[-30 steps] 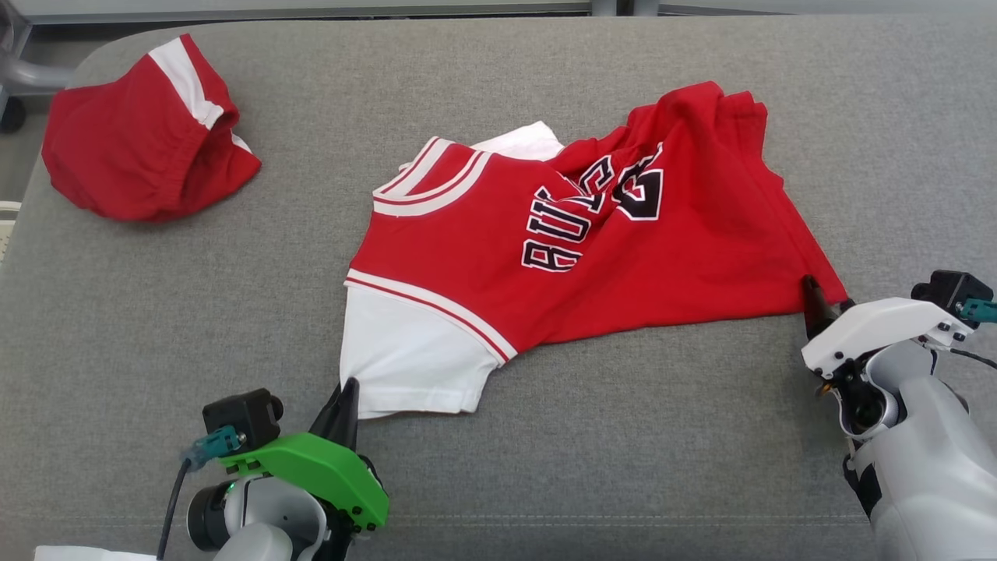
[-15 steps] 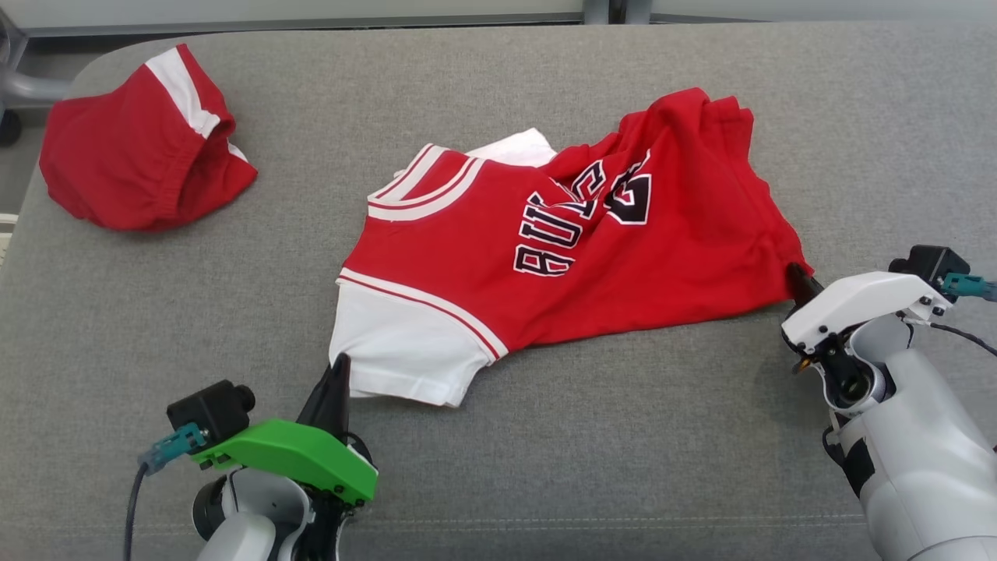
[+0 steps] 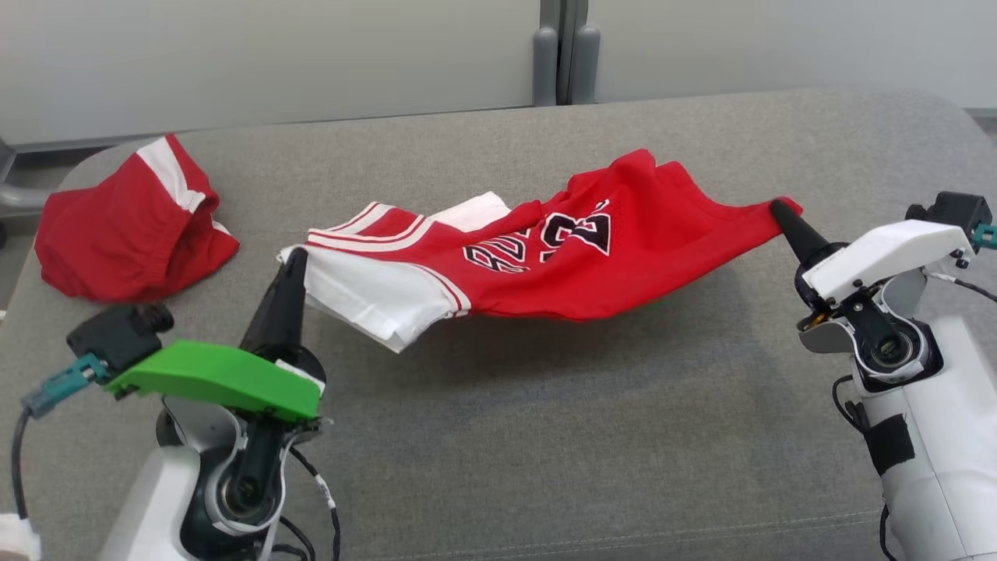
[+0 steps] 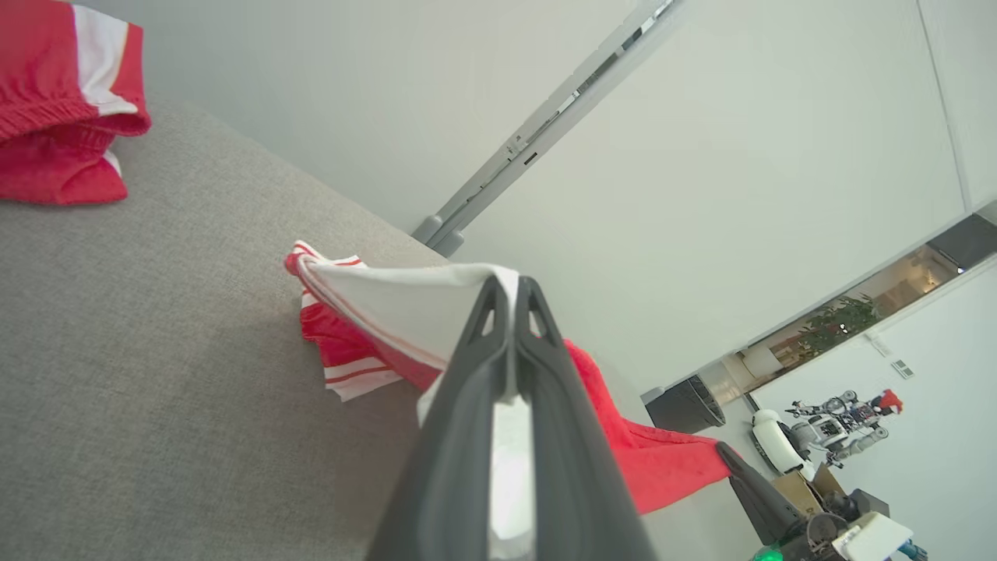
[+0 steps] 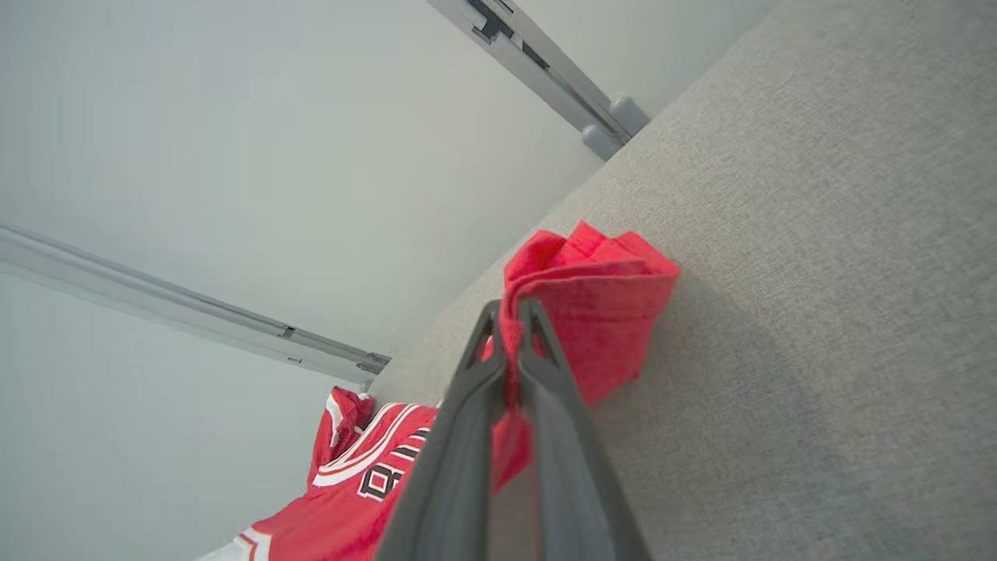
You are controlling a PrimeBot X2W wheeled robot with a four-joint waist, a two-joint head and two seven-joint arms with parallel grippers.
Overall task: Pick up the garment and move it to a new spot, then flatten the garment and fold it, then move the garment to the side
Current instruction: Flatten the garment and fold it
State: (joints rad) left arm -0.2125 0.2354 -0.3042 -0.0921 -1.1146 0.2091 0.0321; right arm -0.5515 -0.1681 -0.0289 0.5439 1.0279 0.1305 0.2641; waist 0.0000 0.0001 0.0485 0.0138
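1. Green plastic caps the left gripper (image 3: 294, 255), nearest the camera. Its dark fingers are pinched together on the white sleeve hem (image 4: 405, 300) of the garment (image 3: 545, 261), and cloth shows between the tips in its wrist view.
2. Across from it, the right gripper (image 3: 777, 207) is clamped on a bunched red corner (image 5: 600, 288) of the garment, with a wad of folds sticking out past the fingertips.
3. Between the two grippers the garment is slung above the grey cushion (image 3: 545, 444) and sags in the middle. Whether the low point brushes the fabric below I cannot tell. The lettered front is twisted.
4. As I judge it, the left hold is a thin bite close to the sleeve's edge. A hard outward pull could slip it free and drop that side.
5. The right hold takes several layers at once. Laid down like that, the corner would likely land creased, and the flattening would need rework.
6. Both holds sit along the side nearer the grippers, so the slack far side may tuck under when lowered.
7. Beyond the left gripper, well apart from the garment, lie red shorts (image 3: 132, 230). A placement swung that way could land on them.
8. Farthest off, past the cushion's back edge, stands a pale wall (image 3: 273, 54).
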